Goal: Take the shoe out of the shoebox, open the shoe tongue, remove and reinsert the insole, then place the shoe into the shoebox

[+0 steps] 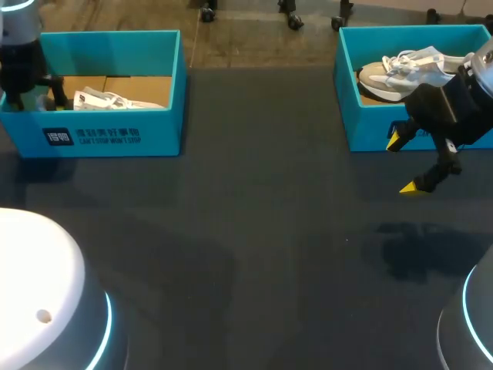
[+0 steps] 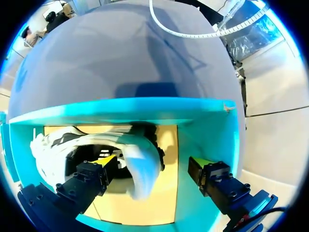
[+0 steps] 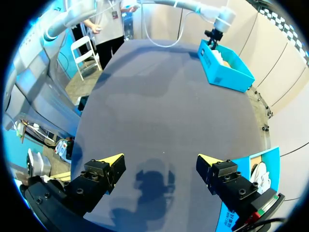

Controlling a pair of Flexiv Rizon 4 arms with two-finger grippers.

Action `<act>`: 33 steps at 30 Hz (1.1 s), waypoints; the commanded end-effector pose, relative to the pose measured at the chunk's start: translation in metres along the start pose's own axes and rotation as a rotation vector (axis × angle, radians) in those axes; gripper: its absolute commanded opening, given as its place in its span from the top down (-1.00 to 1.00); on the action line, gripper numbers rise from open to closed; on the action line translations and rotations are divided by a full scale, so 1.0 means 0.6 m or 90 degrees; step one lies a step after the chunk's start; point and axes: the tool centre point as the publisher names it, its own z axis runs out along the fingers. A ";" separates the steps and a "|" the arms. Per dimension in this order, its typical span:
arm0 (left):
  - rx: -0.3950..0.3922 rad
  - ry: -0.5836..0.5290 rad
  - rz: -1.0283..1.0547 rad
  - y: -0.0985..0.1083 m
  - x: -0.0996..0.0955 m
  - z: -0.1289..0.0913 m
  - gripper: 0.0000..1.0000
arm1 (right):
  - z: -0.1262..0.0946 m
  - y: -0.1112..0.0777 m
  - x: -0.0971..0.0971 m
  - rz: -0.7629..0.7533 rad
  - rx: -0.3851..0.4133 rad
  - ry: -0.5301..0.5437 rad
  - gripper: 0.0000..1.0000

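The left gripper [image 2: 154, 160] is lowered into the left shoebox [image 2: 120, 104], its two yellow-tipped fingers spread wide. One finger sits at the collar of the white shoe [image 2: 140, 166] lying on the cardboard floor. The other stands clear of it near the box's side wall, so nothing is clamped. That box is at the table's [image 1: 254, 231] far left corner. The left arm [image 1: 19, 65] comes in over the table's left edge and hangs nearly straight down into the box's left end.

At the far right corner the right shoebox [image 1: 370, 131] holds a grey-and-white shoe [image 1: 400, 69] (laces uppermost). The right arm [image 1: 462, 100] enters from the right edge with its wrist tilted. The right gripper [image 1: 403, 164] hangs just in front of that box's near wall, above bare tabletop, with its fingers parted, holding nothing and pointing down and inward towards the table's middle. Its shadow falls on the cloth nearer the front edge.
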 end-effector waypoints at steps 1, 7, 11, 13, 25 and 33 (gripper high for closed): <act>-0.009 0.002 0.000 -0.011 0.016 -0.029 -1.00 | 0.002 0.000 -0.001 0.000 0.002 0.000 -1.00; -0.016 -0.002 0.007 0.001 0.011 -0.057 -1.00 | 0.002 0.000 -0.001 0.000 0.002 0.000 -1.00; -0.010 -0.016 0.015 0.004 0.012 -0.081 -1.00 | 0.002 0.000 -0.001 0.000 0.002 0.000 -1.00; -0.008 -0.021 0.019 0.006 0.012 -0.090 -1.00 | 0.002 0.000 -0.001 0.000 0.002 0.000 -1.00; -0.015 -0.045 0.026 0.004 0.018 -0.156 -1.00 | -0.019 -0.056 -0.079 0.198 0.011 0.011 -1.00; -0.021 -0.062 0.037 -0.018 0.012 -0.199 -1.00 | -0.038 -0.111 -0.143 0.295 0.019 -0.009 -1.00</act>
